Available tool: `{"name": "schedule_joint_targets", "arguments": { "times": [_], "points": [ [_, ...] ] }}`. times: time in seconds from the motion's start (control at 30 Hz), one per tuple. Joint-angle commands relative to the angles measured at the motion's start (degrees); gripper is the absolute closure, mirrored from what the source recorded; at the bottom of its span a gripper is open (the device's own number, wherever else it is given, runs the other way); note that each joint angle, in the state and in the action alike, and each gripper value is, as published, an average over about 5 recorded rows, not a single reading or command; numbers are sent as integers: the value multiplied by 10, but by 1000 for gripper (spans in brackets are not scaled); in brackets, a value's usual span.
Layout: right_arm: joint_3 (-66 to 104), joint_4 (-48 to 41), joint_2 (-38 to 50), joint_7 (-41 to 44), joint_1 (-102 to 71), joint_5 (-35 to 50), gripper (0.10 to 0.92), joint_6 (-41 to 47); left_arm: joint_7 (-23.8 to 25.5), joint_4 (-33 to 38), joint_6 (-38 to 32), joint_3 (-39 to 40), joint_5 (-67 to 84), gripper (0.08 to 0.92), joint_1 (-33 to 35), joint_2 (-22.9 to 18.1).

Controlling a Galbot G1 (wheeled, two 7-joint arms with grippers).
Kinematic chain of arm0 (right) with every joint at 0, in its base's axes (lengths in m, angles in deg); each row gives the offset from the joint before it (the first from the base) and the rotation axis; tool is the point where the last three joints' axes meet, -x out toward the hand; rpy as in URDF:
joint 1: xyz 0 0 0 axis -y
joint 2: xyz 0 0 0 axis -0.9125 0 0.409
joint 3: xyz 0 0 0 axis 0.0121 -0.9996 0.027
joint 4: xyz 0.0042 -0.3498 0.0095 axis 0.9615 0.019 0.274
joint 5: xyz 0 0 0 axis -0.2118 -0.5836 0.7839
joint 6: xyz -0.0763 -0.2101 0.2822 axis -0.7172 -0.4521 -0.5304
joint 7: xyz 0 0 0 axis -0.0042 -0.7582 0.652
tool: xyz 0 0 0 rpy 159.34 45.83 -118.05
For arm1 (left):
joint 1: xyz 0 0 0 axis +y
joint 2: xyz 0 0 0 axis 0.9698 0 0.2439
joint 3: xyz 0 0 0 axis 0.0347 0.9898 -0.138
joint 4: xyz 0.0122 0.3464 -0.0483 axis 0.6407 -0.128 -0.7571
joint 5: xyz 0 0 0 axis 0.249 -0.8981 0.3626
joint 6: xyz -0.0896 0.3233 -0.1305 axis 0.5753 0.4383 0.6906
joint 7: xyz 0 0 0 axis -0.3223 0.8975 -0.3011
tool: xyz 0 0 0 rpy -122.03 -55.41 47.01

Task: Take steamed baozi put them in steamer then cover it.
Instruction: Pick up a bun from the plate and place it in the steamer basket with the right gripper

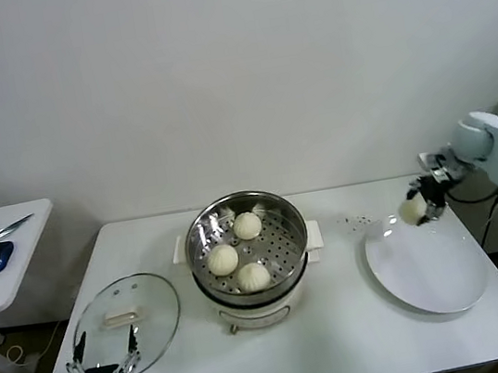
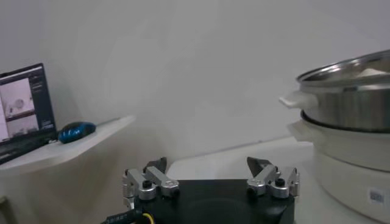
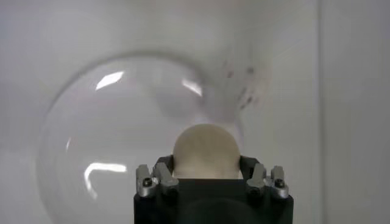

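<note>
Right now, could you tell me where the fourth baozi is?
The fourth baozi is gripped in the right gripper, over the far-left rim of the white plate, right of the steamer.

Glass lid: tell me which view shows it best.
The head view: the lid lies whole on the table, left of the steamer, white handle up, just beyond the open left gripper. Neither wrist view shows the lid.
</note>
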Motion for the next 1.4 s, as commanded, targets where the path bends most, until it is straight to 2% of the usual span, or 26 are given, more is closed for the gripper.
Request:
{"name": "schedule_joint_targets", "arguments": {
  "times": [0.03,0.33,0.53,0.73,0.93,1.4],
  "points": [
    [-243,110,-110,-36,263,273,323,102,5,5,-4,8,1,177,2,2],
    [-332,147,-242,-92,303,401,321,139,9,7,-11,17,1,177,1,7],
    [-353,128,-324,-111,276,417,321,146,8,4,-14,19,2,177,1,13],
    [-363,98,-370,-116,239,409,321,145,7,6,-14,13,4,177,1,21],
    [-371,78,-388,-112,207,390,321,143,7,5,-13,12,5,177,-1,24],
    [-384,90,-353,-118,181,352,321,145,8,3,-7,12,1,177,-13,19]
  ]
}}
